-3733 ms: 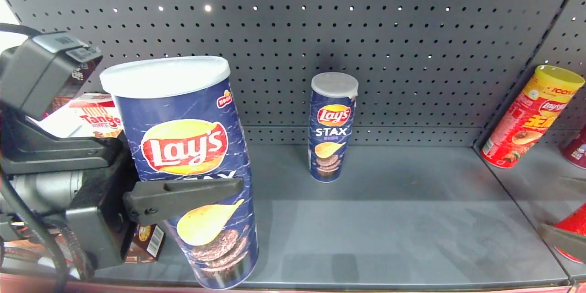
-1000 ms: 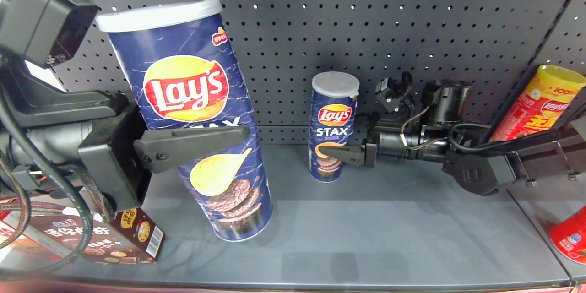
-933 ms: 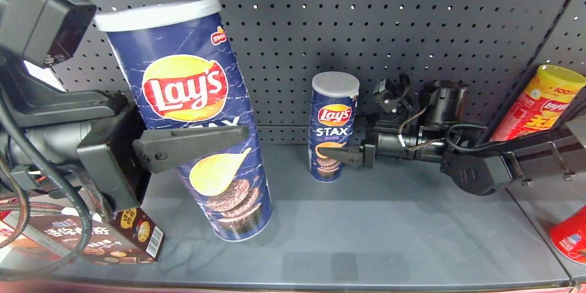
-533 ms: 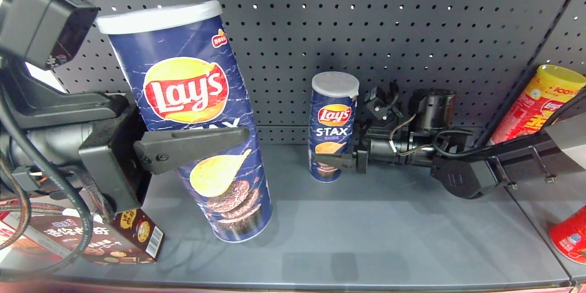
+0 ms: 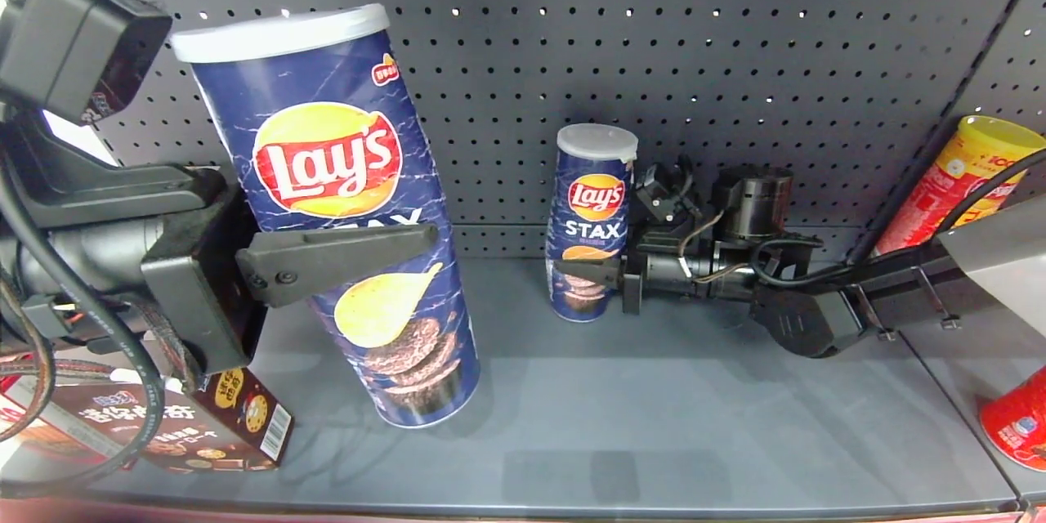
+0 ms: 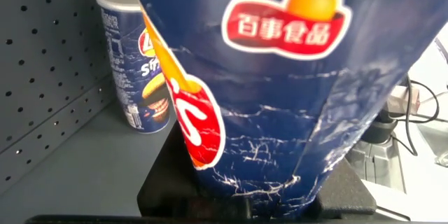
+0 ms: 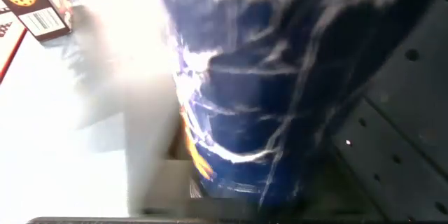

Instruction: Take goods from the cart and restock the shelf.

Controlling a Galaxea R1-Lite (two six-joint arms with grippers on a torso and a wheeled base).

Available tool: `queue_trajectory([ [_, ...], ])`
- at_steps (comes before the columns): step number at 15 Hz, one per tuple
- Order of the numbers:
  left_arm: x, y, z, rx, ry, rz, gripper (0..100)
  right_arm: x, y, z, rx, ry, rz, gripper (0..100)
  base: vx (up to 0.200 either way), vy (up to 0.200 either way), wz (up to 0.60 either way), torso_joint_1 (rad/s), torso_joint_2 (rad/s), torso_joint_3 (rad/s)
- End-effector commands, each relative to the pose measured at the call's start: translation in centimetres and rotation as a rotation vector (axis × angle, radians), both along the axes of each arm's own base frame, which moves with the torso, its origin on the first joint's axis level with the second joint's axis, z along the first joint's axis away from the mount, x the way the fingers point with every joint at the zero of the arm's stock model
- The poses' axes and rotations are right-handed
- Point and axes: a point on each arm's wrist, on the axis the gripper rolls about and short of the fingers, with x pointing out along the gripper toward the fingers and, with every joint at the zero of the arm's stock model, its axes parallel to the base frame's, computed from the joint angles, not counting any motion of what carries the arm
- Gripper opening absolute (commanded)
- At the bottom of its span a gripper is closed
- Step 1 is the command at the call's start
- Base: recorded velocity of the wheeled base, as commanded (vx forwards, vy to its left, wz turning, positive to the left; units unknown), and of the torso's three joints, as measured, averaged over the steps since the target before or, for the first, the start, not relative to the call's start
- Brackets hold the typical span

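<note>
Since a few seconds ago the left claw (image 5: pixel 372 241) has lifted its large blue chip can (image 5: pixel 327 155) higher and tipped it further, and the right claw (image 5: pixel 584 268) has come in from the right and closed round the small blue chip can (image 5: pixel 590 212), which has shifted slightly to the left in the last half second. The left claw is clamped across the middle of the large can, one dark finger (image 5: pixel 339 249) lying over the front of the label. The can leans, its white lid above the claw and its base below it and to its right, low over the grey shelf (image 5: pixel 695 409); whether the base touches cannot be told. Under this claw's arm lies a brown biscuit box (image 5: pixel 212 433). The right claw grips the small can low on its body, near the pegboard back panel (image 5: pixel 735 57); this can stands close to upright. Behind the right arm, further right, a red can with a yellow lid (image 5: pixel 956 188) leans, and another red can (image 5: pixel 1017 425) lies at the edge.
</note>
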Motion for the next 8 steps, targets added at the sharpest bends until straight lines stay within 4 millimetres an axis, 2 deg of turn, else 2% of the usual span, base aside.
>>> queue_trajectory([
  [1, 0.0, 0.0, -0.1, 0.001, 0.002, 0.000, 0, -0.3, 0.2, 0.2, 0.001, -0.002, 0.009, 0, 0.000, 0.000, 0.00, 0.000, 0.00, 0.000],
  [5, -0.1, 0.0, -0.3, 0.003, 0.009, 0.000, 0, -1.6, -0.3, 1.5, 0.009, -0.017, 0.007, 0, 0.000, 0.000, 0.00, 0.000, 0.00, 0.000],
  [8, -0.4, 0.1, -0.3, 0.003, 0.005, -0.002, 0, -4.4, -1.4, 3.3, 0.019, -0.038, 0.010, 0, 0.000, 0.000, 0.00, 0.000, 0.00, 0.000],
])
